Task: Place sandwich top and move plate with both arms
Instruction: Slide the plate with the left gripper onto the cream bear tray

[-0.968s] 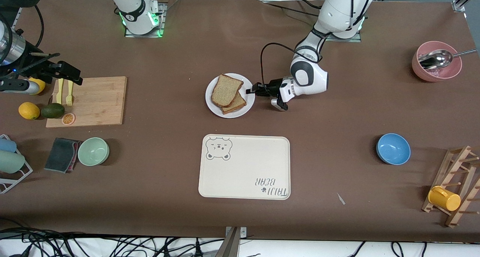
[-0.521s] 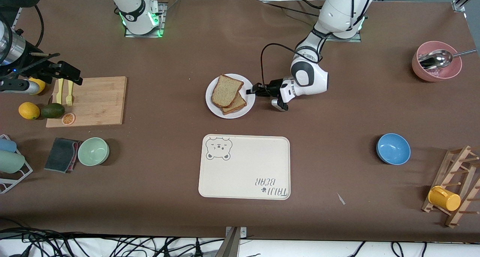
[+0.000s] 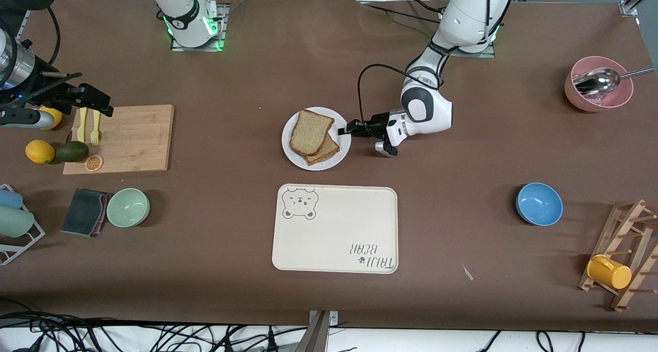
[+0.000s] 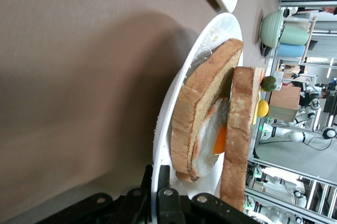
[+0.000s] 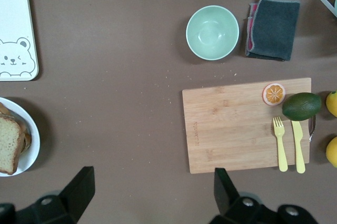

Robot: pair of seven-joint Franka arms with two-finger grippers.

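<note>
Sandwich top (image 3: 310, 131) sits on lower slice (image 3: 325, 150) on plate (image 3: 296, 158), mid-worktop. Tray (image 3: 335, 228) nearer the front camera. Cutting board (image 3: 133, 139) toward right arm's end, blue bowl (image 3: 538, 203) toward left arm's.

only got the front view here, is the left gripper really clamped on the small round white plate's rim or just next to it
Observer: Clamped. The left wrist view shows the left gripper shut on the small round white plate at its rim.
Operator: anything between the bread slices
Observer: Yes, a white and orange filling lies under the pale wholegrain top slice.
Operator: right gripper open or shut
Observer: Open. The right wrist view shows the right gripper spread wide, over the table by the wooden cutting board.
</note>
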